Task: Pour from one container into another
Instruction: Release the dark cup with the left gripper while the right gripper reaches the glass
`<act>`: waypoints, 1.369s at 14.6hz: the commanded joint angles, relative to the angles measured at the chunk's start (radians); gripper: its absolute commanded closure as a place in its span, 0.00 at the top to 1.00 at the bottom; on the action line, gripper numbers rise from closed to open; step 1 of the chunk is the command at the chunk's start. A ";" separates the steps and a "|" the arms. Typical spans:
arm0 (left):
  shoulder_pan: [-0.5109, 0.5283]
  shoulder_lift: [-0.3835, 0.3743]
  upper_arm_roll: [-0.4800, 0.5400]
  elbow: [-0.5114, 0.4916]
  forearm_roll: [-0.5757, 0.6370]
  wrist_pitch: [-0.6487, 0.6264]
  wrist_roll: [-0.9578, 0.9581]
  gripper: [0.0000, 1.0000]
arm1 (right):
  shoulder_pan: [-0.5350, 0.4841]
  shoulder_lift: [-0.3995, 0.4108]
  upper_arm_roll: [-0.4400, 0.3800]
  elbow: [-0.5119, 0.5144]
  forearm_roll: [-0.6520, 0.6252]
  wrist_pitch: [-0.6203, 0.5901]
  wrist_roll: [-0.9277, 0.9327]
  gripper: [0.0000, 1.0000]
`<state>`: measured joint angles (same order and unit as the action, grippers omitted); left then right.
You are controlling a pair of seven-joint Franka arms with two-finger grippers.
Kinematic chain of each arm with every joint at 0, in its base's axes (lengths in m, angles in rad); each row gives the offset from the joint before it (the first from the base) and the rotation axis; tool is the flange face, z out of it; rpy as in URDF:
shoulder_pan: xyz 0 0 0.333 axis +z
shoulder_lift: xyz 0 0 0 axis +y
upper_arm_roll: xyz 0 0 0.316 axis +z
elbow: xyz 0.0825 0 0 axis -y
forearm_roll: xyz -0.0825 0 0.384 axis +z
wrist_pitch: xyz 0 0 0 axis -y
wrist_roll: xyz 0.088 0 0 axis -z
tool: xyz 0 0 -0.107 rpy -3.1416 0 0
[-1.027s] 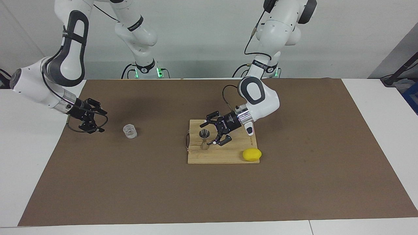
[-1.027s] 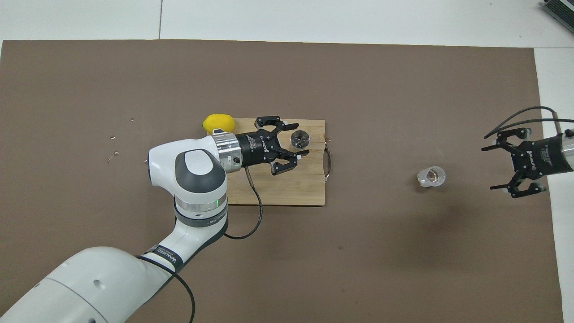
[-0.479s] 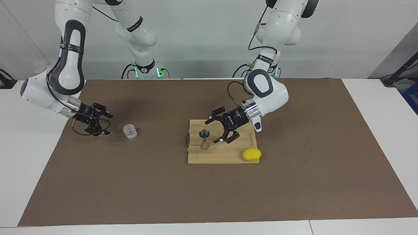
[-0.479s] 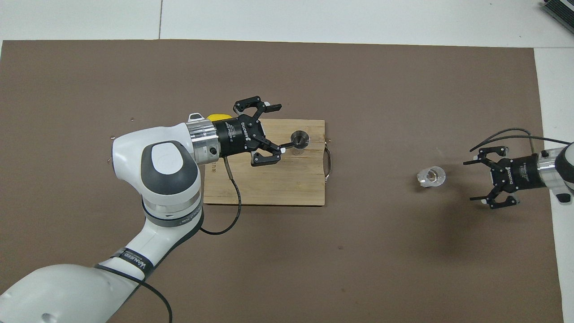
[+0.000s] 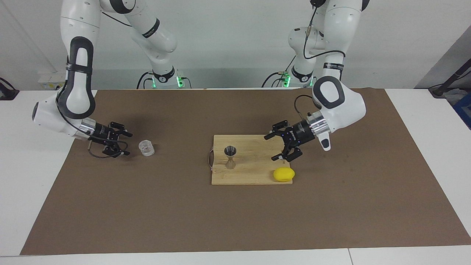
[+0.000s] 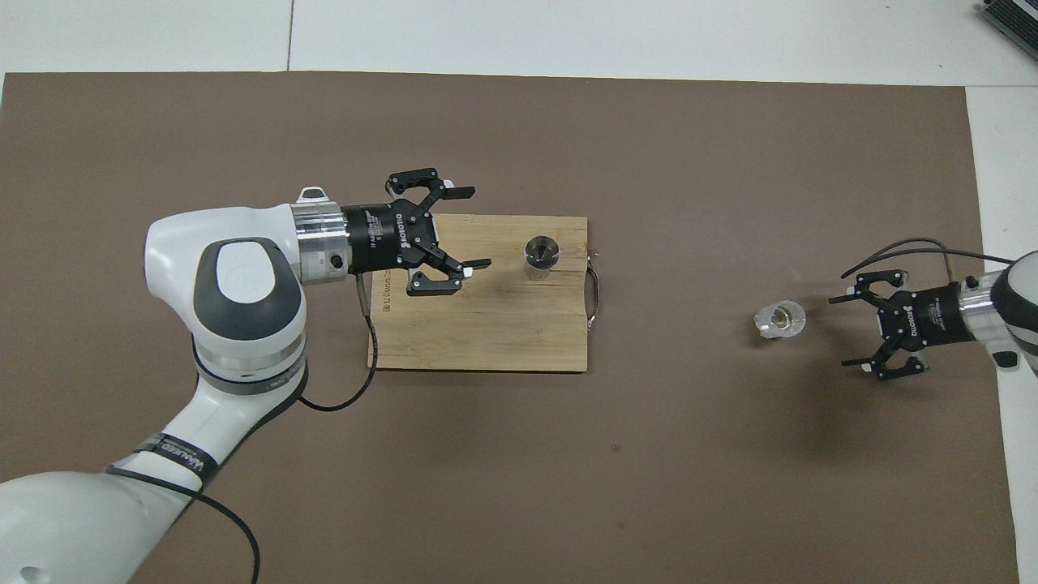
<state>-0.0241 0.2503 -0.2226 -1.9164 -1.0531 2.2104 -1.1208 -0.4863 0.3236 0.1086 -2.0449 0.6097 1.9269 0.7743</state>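
Since a second ago, your left hand (image 5: 278,146) has pulled back from the jigger (image 5: 230,156) toward the left arm's end of the cutting board (image 5: 250,176), and your right hand (image 5: 121,142) has come in low toward the glass cup (image 5: 146,148).

You'll find the glass cup upright on the brown mat (image 5: 235,213) near the right arm's end of the worktop (image 5: 423,110), with nothing gripping it. Your right hand sits just beside it, fingers spread wide and empty, opening toward the cup without touching it.

You can see the jigger standing upright on the cutting board, close to the board's handle end, well apart from the cup. In the overhead view the jigger (image 6: 541,253) shows its open top, and the cup (image 6: 780,319) lies level with the right hand (image 6: 850,329).

Your left hand (image 6: 470,227) hangs over the board's edge at the left arm's end, fingers wide apart and holding nothing. A lemon (image 5: 283,174) rests on the board's corner just below that hand, farther from the robots.
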 commanded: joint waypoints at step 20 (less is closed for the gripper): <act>0.131 -0.048 -0.014 0.263 1.052 -0.257 0.767 1.00 | 0.075 0.005 0.014 -0.031 0.110 0.056 -0.098 1.00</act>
<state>0.1012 0.2234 -0.2367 -1.6558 -0.0197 2.0276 -0.5431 -0.4202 0.3276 0.1216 -2.0635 0.6877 1.9586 0.7091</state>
